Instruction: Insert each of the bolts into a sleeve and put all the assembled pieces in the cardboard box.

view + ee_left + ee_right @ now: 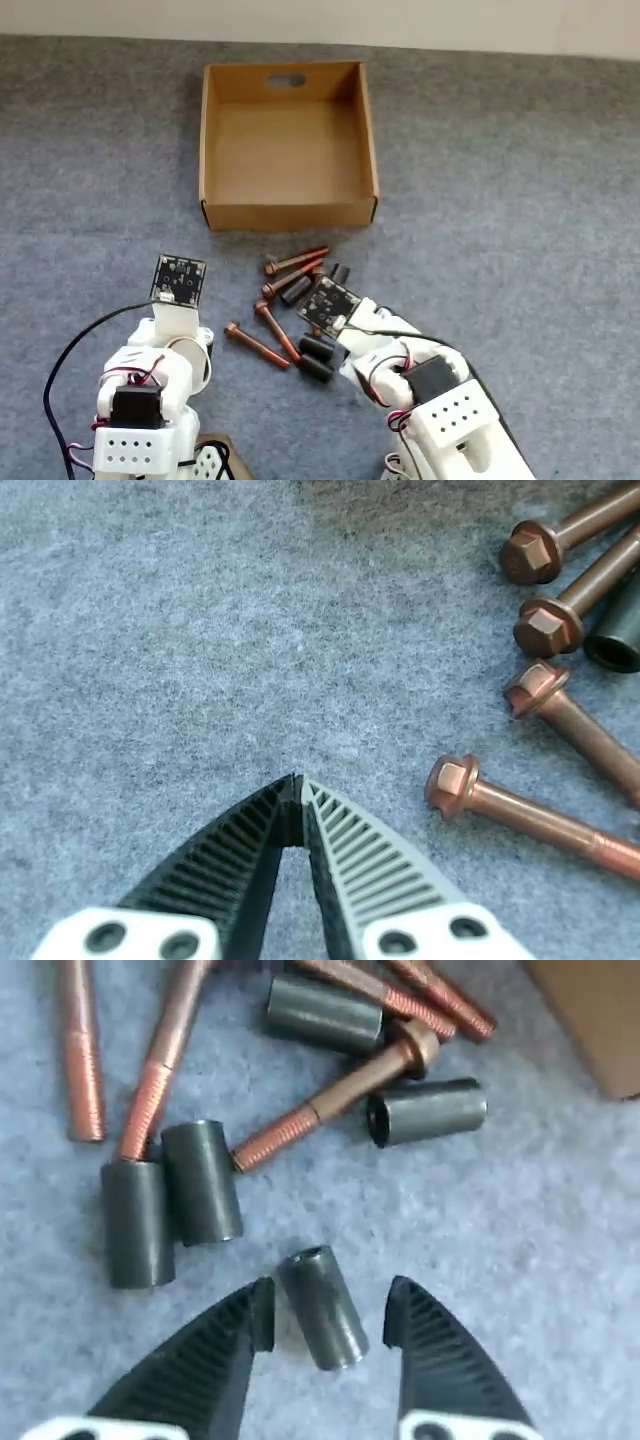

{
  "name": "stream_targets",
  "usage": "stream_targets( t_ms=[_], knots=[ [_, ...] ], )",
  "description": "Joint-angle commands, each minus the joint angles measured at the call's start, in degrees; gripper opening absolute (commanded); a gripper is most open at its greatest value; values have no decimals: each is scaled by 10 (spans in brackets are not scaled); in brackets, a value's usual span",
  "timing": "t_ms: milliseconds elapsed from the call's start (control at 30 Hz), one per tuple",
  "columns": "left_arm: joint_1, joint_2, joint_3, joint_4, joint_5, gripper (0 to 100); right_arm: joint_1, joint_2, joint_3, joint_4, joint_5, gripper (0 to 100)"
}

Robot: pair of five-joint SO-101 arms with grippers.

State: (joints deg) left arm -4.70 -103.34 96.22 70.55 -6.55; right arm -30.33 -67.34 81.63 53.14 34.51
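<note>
Several copper bolts (280,300) and dark sleeves (316,358) lie in a loose pile on the grey carpet just in front of the cardboard box (212,150), which is open and holds nothing. My right gripper (326,1312) is open, with one loose sleeve (322,1305) lying on the carpet between its fingers (245,1325). Two sleeves (202,1182) lie side by side just beyond it, and a bolt (340,1095) lies among further sleeves (428,1112). My left gripper (298,782) is shut on nothing and hangs over bare carpet beside the bolt heads (452,780).
Grey carpet covers the whole table. The left arm (150,385) stands at the near left and the right arm (420,385) at the near right, with the pile between them. A black cable (70,355) loops beside the left arm.
</note>
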Motion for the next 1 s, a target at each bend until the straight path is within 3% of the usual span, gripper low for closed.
stream_targets(
  t_ms=[0, 100, 300, 567, 700, 967],
  knots=[
    [9, -2, 9, 1, 4, 7, 41, 43, -4, -40, 26, 180],
    [9, -2, 9, 1, 4, 7, 78, 124, -12, -85, 29, 180],
    [9, -2, 9, 1, 4, 7, 79, 261, -71, -92, 50, 180],
    [9, -2, 9, 1, 4, 7, 33, 282, -75, -91, 49, 177],
    [9, -2, 9, 1, 4, 7, 42, 282, -96, -95, 47, 20],
    [9, -2, 9, 1, 4, 7, 205, 287, -182, -91, -152, 6]
  ],
)
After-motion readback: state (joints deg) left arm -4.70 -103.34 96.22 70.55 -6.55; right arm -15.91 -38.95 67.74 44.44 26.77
